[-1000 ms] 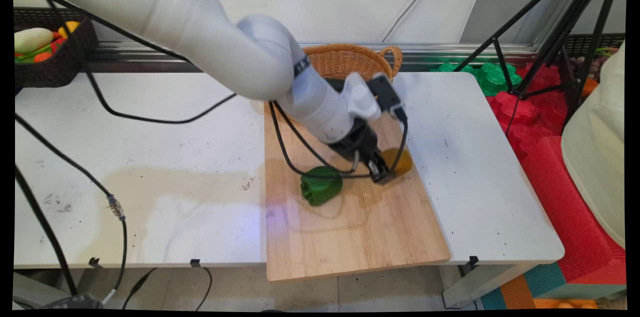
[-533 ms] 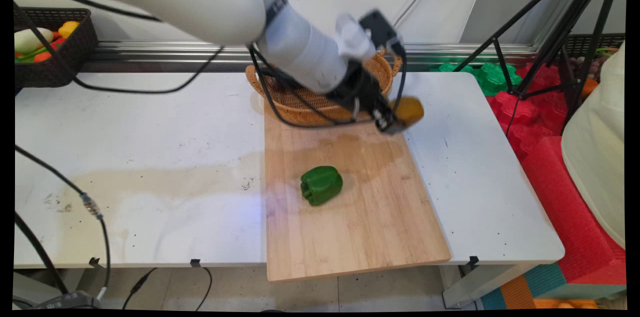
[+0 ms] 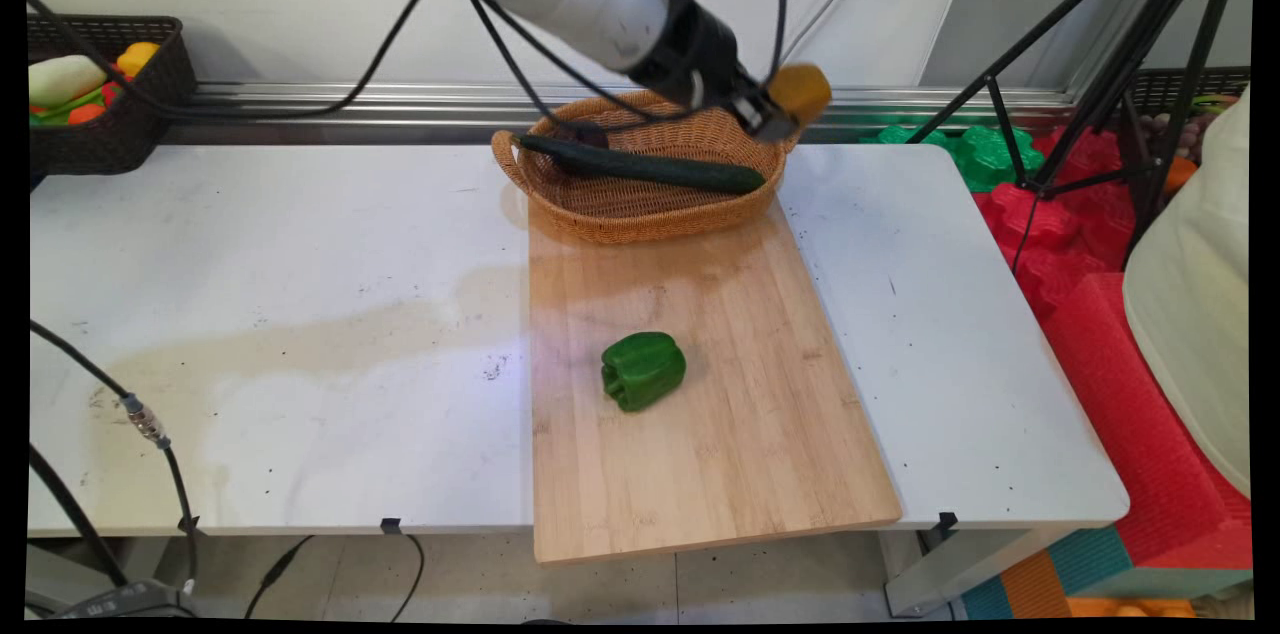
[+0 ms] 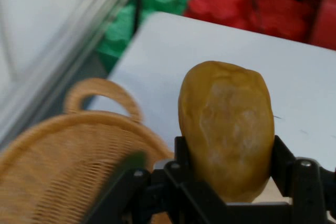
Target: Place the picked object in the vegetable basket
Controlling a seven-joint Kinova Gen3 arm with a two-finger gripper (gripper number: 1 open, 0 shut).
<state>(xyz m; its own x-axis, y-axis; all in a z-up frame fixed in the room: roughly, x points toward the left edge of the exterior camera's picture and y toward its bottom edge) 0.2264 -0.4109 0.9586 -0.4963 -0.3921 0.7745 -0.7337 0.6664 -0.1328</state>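
No writing, label, brand, number or sign can be read in either view, neither on the arm at the frame's top nor anywhere else.

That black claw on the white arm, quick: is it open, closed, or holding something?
Gripper: closed on a yellow-brown, potato-shaped object, held in the air above the right end of the woven wicker basket.

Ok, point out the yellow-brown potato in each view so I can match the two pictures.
Main view: the potato sits top centre-right, clamped in the gripper, above the wicker basket's right end.
Hand view: the potato fills the centre-right, between the jaws.
Shared landmark: the basket's handle, beside the potato in both views.
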